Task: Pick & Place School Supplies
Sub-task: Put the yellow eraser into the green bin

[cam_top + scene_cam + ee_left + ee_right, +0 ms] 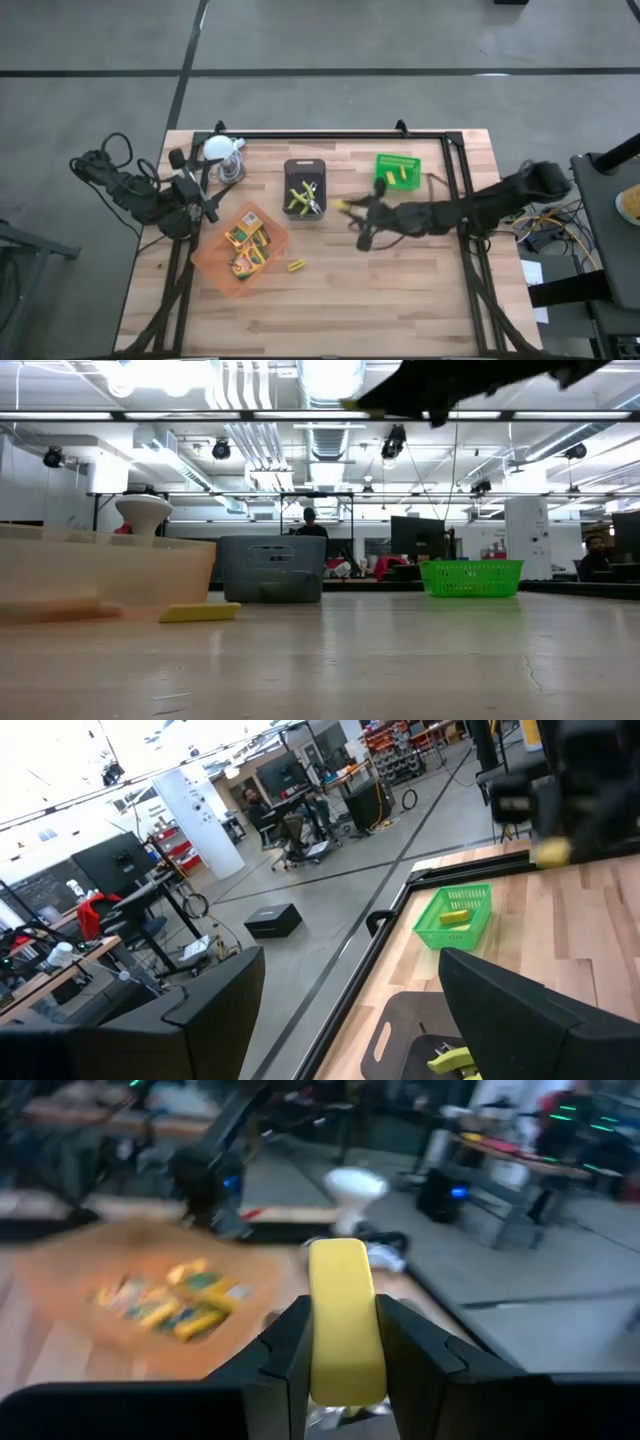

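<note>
Yellow stick block (pixel 345 1320) pinched in the right gripper (pixel 345 1342), up over the pale butcher-block wooden table (pixel 400 290).
Left gripper (pixel 205 205) waits wide open beside the orange plastic tray (pixel 215 262); big fluorescent-lit workshop behind.

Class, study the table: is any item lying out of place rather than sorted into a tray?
Yes. One yellow stick lies loose on the bare wood beside the orange tray, in no tray. The right gripper holds another yellow block above the table, not yet placed.
</note>
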